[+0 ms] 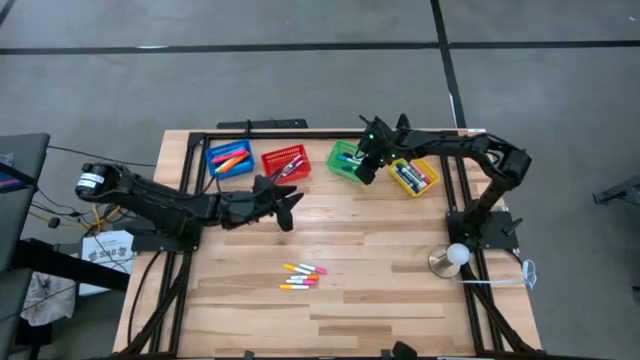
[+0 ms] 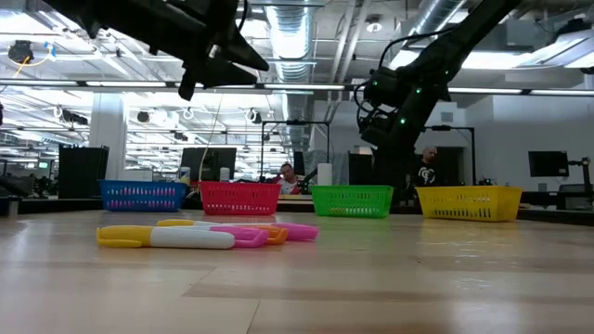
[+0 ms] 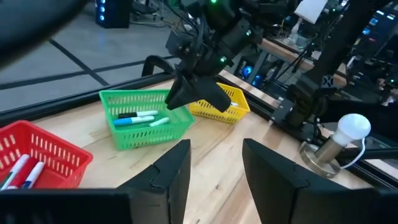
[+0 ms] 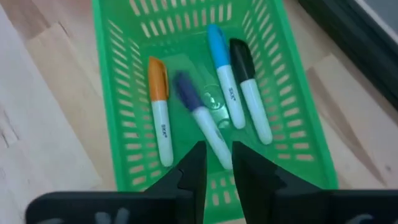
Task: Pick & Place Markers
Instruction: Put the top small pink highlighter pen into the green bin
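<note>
Right tool (image 4: 216, 163) over green basket (image 1: 345, 160) near worktop's far edge, fingers narrowly apart, empty; purple-capped marker (image 4: 200, 118) lies diagonal inside. Left tool (image 3: 214, 165) open, mid-worktop.

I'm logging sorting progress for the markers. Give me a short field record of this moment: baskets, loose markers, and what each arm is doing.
baskets: blue basket, red basket, green basket, yellow basket, in a row at the table's far edge
green basket contents: four markers, one blurred as if just dropped
loose markers: small cluster on the table's near middle
right gripper: above the green basket, fingers slightly apart, nothing held
left gripper: raised in front of the red basket, fingers open, empty
lamp: right side of table
</note>
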